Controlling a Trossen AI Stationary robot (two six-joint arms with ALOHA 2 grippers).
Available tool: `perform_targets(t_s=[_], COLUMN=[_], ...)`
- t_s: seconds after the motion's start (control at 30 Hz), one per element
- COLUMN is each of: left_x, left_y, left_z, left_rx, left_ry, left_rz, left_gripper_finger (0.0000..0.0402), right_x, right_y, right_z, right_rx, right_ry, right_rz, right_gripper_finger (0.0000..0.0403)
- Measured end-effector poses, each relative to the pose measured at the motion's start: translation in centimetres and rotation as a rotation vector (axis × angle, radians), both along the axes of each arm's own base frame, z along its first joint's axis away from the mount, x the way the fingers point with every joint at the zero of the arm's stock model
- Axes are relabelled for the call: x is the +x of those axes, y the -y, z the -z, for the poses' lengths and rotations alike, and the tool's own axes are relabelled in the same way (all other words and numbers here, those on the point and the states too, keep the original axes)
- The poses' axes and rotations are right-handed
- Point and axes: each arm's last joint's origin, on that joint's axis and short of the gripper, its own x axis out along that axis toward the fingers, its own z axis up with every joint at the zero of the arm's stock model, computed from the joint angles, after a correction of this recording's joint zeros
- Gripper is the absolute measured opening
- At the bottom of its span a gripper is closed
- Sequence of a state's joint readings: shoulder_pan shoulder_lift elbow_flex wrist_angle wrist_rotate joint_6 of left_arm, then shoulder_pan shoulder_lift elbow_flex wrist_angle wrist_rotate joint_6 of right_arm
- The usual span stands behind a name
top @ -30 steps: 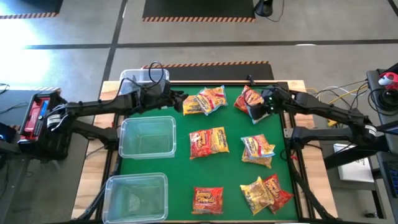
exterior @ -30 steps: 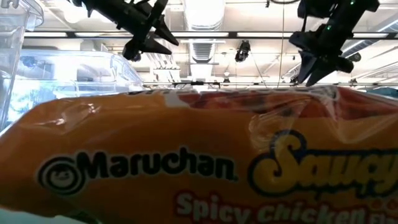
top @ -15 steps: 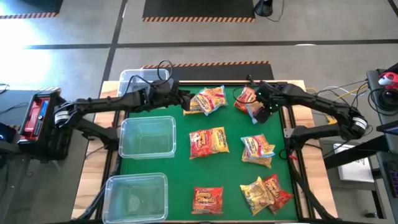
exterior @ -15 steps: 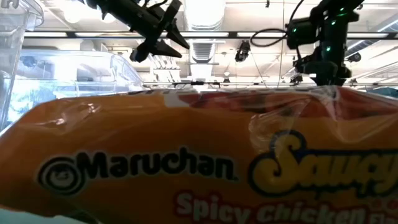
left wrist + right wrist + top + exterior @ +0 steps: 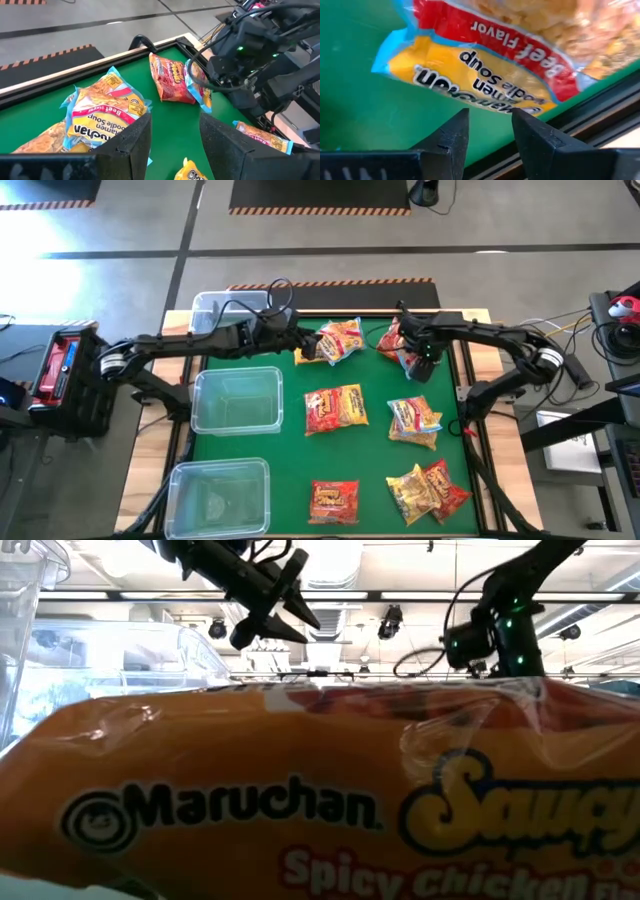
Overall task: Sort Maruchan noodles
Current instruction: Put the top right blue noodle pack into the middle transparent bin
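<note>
We see the left gripper (image 5: 303, 343) reaching across the far edge of the green mat (image 5: 375, 450), its fingers (image 5: 131, 145) apart with nothing between them, just beside a beef-flavor ramen packet (image 5: 104, 107) in the far-centre pile (image 5: 333, 342). The right gripper (image 5: 420, 352) hangs over the far-right pile (image 5: 398, 338); its fingers (image 5: 536, 139) also stand apart, empty, just above a yellow-and-red beef packet (image 5: 485, 70) lying by the mat's black border. Further Maruchan packets lie scattered: a pair at mid-mat (image 5: 336, 409), another right of it (image 5: 414, 420), a red one at the near edge (image 5: 334, 500), and a yellow-and-red pair near right (image 5: 428, 490). Two clear bins (image 5: 237, 400) (image 5: 218, 495) stand empty on the left, with a third (image 5: 215, 305) at the far-left corner. In the low view a Saucy Spicy Chicken packet (image 5: 320, 800) fills the foreground.
</note>
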State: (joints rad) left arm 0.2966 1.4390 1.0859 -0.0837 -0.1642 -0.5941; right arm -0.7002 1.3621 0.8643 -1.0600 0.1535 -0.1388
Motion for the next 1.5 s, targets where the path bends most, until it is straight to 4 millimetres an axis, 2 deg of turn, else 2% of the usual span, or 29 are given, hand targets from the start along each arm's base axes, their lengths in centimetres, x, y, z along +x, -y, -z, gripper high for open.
perform_targets(t_s=[0.17, 0.33, 0.53, 0.67, 0.87, 1.0, 1.13, 1.3, 1.5], left_x=[0.0, 0.0, 0.0, 0.0, -0.1, 0.5, 1.7, 3.2, 4.7], left_y=[0.0, 0.0, 0.0, -0.1, -0.3, -0.2, -0.4, -0.8, -0.9], left_z=[0.0, 0.0, 0.0, 0.0, 0.1, 0.9, 2.7, 4.8, 6.3], left_rx=[0.000, 0.004, 0.001, -0.002, -0.014, -0.032, -0.078, -0.120, -0.169], left_ry=[0.001, -0.001, -0.002, -0.003, -0.005, -0.020, -0.049, -0.042, -0.054], left_rz=[0.000, 0.001, 0.018, 0.052, 0.097, 0.162, 0.213, 0.238, 0.240], left_gripper_finger=[0.0150, 0.0150, 0.0150, 0.0150, 0.0150, 0.0150, 0.0150, 0.0150, 0.0150], right_x=[0.7, 2.2, 4.6, 6.1, 5.8, 4.8, 3.7, 3.2, 3.3], right_y=[0.1, 0.3, 0.3, 0.2, 0.0, -0.5, -1.0, -1.2, -1.1], right_z=[1.3, 2.2, 2.8, 2.2, -0.8, -2.4, -2.8, -2.3, -0.8], right_rx=[0.079, 0.192, 0.362, 0.437, 0.397, 0.335, 0.257, 0.224, 0.240], right_ry=[0.075, 0.236, 0.497, 0.656, 0.743, 0.747, 0.686, 0.617, 0.562], right_rz=[0.088, 0.173, 0.192, 0.190, 0.215, 0.275, 0.341, 0.411, 0.433], right_gripper_finger=[0.0129, 0.0123, 0.0117, 0.0113, 0.0104, 0.0099, 0.0098, 0.0098, 0.0098])
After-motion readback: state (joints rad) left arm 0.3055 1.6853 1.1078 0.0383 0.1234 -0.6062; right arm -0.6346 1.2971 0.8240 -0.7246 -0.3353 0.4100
